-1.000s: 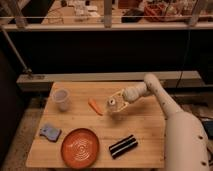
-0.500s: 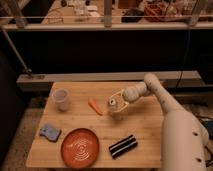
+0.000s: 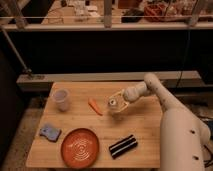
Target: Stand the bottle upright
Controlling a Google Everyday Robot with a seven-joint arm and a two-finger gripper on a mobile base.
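Wooden table (image 3: pixel 145 122). White arm (image 3: pixel 161 100) reaches in from the right, with the gripper (image 3: pixel 117 102) near table centre. The claw is closed round the bottle (image 3: pixel 115 109), one finger on each side. Bottle is tilted, its whitish cap up and to the left, its base toward the tabletop; contact there cannot be told. Carrot (image 3: pixel 95 106) lies just left of the bottle, apart from it. Clear cup (image 3: pixel 61 99) stands upright further left. Orange plate (image 3: pixel 80 148) sits at the front edge, with a blue pad (image 3: pixel 50 132) to its left and a black striped block (image 3: pixel 123 145) to its right.
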